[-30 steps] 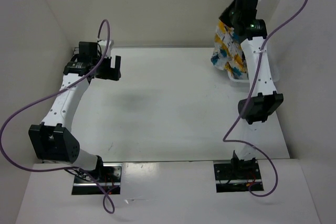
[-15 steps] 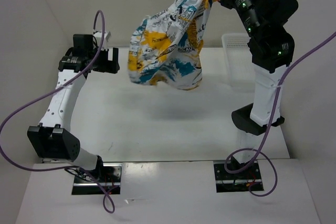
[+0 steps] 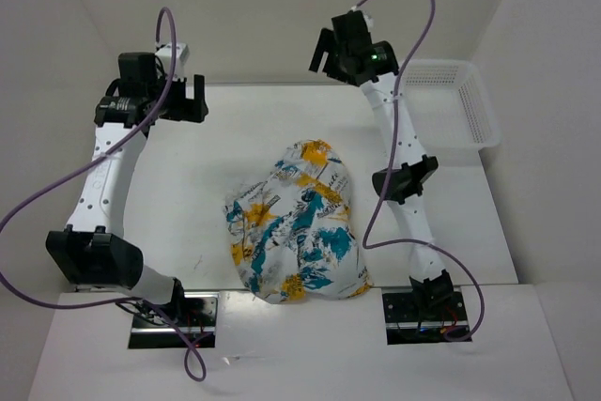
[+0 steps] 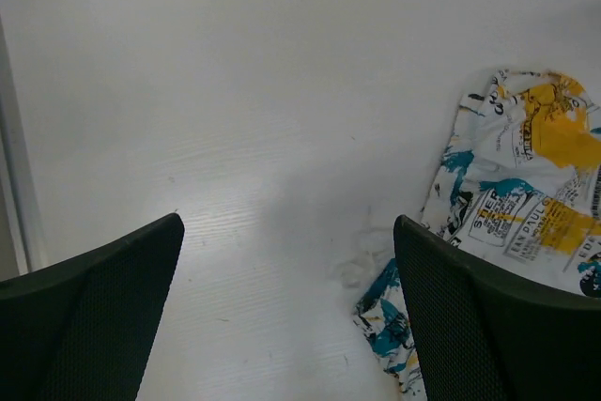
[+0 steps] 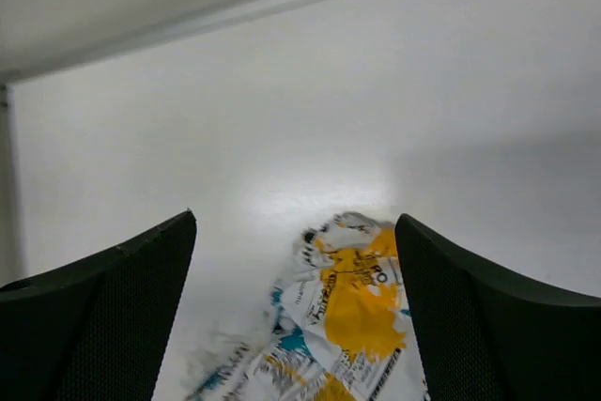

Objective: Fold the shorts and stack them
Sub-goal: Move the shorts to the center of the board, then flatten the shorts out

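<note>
The shorts (image 3: 296,227) lie crumpled on the table (image 3: 188,194), with the left gripper (image 4: 288,221) and right gripper (image 5: 296,216) both spread wide, empty.

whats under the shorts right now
The shorts lie crumpled on the white table, with bare tabletop showing beside them. The patch directly beneath is covered by the fabric and cannot be seen.

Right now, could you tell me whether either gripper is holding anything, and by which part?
Nothing is held: the left gripper and right gripper are both open and empty; the shorts lie loose on the table.
</note>
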{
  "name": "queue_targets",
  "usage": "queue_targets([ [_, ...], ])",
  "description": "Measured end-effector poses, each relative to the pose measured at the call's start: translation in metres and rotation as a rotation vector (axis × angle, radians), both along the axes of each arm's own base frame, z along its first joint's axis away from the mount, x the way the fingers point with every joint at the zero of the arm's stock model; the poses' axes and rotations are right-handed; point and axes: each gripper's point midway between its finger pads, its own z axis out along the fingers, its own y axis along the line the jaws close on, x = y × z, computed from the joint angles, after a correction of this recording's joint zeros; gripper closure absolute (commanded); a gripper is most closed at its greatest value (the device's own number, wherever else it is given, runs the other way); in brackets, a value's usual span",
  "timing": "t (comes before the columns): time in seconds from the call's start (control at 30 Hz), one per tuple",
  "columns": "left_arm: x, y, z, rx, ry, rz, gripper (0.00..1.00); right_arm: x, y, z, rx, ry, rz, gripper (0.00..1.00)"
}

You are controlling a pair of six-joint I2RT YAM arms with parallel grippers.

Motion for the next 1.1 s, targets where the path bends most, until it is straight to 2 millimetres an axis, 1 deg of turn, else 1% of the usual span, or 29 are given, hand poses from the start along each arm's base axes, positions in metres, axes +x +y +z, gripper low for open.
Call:
queue_targets([
  [0.03, -0.001, -0.003, -0.006, -0.010, 0.005, -0.014, 0.01, -0.001, 0.000, -0.024, -0.033, 0.061, -0.005, 0.09],
  [0.07, -0.004, -0.006, -0.013, -0.020, 0.014, -0.028, 0.01, -0.004, 0.000, -0.038, -0.056, 0.100, -0.008, 0.09],
  [0.1, -0.009, -0.009, -0.022, -0.030, 0.033, -0.044, 0.02, -0.007, -0.001, -0.043, -0.071, 0.122, -0.010, 0.09],
  [0.13, -0.016, -0.014, -0.034, -0.042, 0.063, -0.061, 0.04, -0.010, -0.002, -0.040, -0.077, 0.122, -0.014, 0.09],
  [0.2, -0.029, -0.022, -0.060, -0.065, 0.116, -0.093, 0.04, -0.017, -0.003, -0.020, -0.070, 0.085, -0.018, 0.09],
  [0.3, -0.049, -0.032, -0.100, -0.098, 0.219, -0.134, 0.04, -0.034, -0.014, 0.020, -0.064, 0.017, -0.043, 0.09],
  [0.37, -0.064, -0.037, -0.126, -0.114, 0.291, -0.149, 0.04, -0.051, -0.027, 0.043, -0.081, -0.005, -0.075, 0.07],
  [0.43, -0.079, -0.039, -0.150, -0.121, 0.356, -0.154, 0.04, -0.077, -0.044, 0.057, -0.125, -0.004, -0.124, 0.07],
  [0.47, -0.086, -0.040, -0.160, -0.125, 0.380, -0.157, 0.05, -0.090, -0.052, 0.062, -0.145, -0.007, -0.149, 0.07],
  [0.53, -0.098, -0.043, -0.178, -0.137, 0.424, -0.168, 0.06, -0.121, -0.063, 0.057, -0.200, 0.015, -0.177, 0.07],
  [0.57, -0.102, -0.046, -0.185, -0.140, 0.437, -0.177, 0.08, -0.135, -0.068, 0.051, -0.219, 0.024, -0.184, 0.07],
  [0.6, -0.106, -0.050, -0.192, -0.144, 0.446, -0.191, 0.08, -0.149, -0.072, 0.038, -0.229, 0.037, -0.179, 0.07],
  [0.63, -0.111, -0.055, -0.199, -0.147, 0.457, -0.207, 0.12, -0.164, -0.076, 0.025, -0.243, 0.063, -0.169, 0.07],
  [0.73, -0.123, -0.072, -0.220, -0.152, 0.494, -0.267, 0.18, -0.190, -0.089, -0.011, -0.234, 0.114, -0.160, 0.04],
  [0.77, -0.125, -0.077, -0.225, -0.151, 0.505, -0.283, 0.27, -0.195, -0.092, -0.020, -0.225, 0.130, -0.159, 0.04],
  [0.83, -0.125, -0.086, -0.235, -0.150, 0.516, -0.313, 0.35, -0.196, -0.093, -0.032, -0.205, 0.141, -0.161, 0.03],
  [0.87, -0.124, -0.089, -0.240, -0.150, 0.521, -0.322, 0.38, -0.194, -0.091, -0.035, -0.192, 0.142, -0.158, 0.03],
  [0.9, -0.122, -0.091, -0.244, -0.150, 0.527, -0.326, 0.44, -0.192, -0.088, -0.037, -0.182, 0.139, -0.152, 0.03],
  [1.0, -0.119, -0.092, -0.259, -0.153, 0.555, -0.326, 0.56, -0.186, -0.080, -0.037, -0.147, 0.111, -0.140, 0.02],
  [1.03, -0.119, -0.093, -0.266, -0.155, 0.572, -0.328, 0.67, -0.185, -0.079, -0.035, -0.136, 0.099, -0.137, 0.02],
  [1.1, -0.120, -0.093, -0.275, -0.158, 0.599, -0.324, 0.77, -0.184, -0.076, -0.031, -0.114, 0.077, -0.128, 0.02],
])
